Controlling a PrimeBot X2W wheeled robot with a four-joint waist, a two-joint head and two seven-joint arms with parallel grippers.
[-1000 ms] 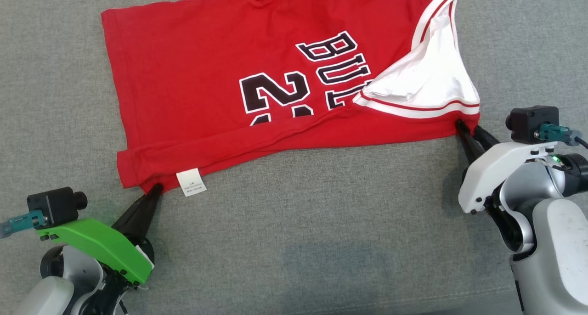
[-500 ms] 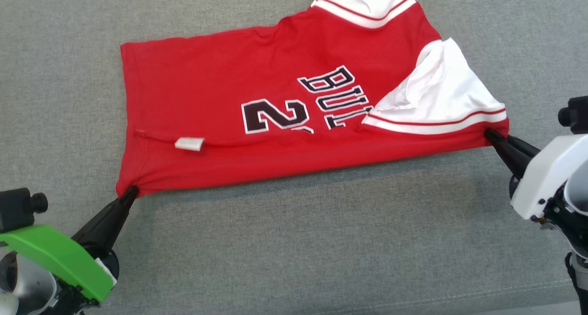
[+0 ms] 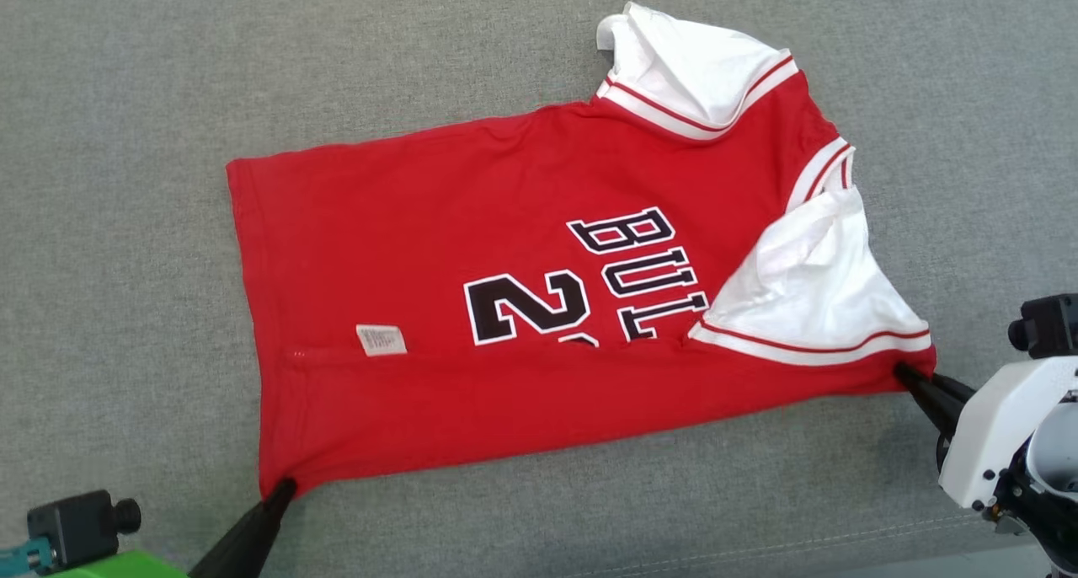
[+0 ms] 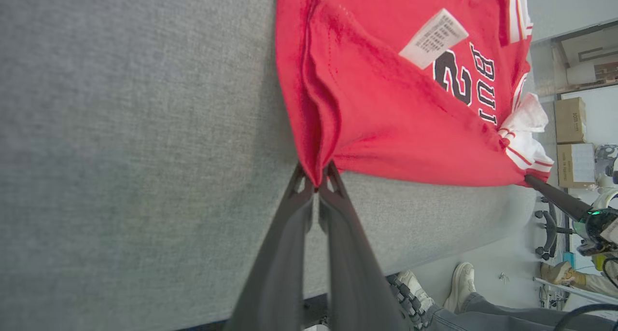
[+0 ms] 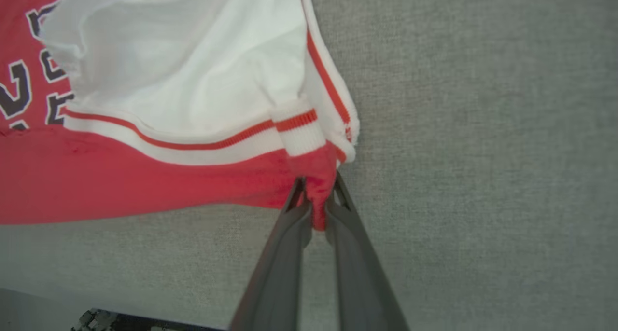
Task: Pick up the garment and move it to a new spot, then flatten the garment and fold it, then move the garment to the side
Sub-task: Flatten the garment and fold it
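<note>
Stretching between the two grippers, the red basketball jersey (image 3: 472, 224) lies spread on the grey fabric surface (image 3: 126, 98) and takes up the middle of the head view. The left gripper (image 3: 284, 487) reaches in from 7 o'clock with its fingers pressed fully together on the jersey's hem corner. In the left wrist view the red cloth bunches into a pinched fold right at the tips. The right gripper (image 3: 903, 372), at about 4 o'clock, is clamped almost closed on the other near corner, just below the white striped trim. The right wrist view shows a tongue of red fabric squeezed between its two fingers.

The near edge of the jersey runs taut from one pinch to the other. A strip along that edge is folded over the front, hiding the lower part of the black number 2 and of the letters "BUL". A white care label (image 3: 381, 339) sits at the fold line, toward 8 o'clock on the garment. One white sleeve panel (image 3: 808, 291) puckers at 3 o'clock and another stands at 1 o'clock.

In the left wrist view, a person's pale shoes (image 4: 461, 278) show at 5 o'clock, beyond the surface's edge.
</note>
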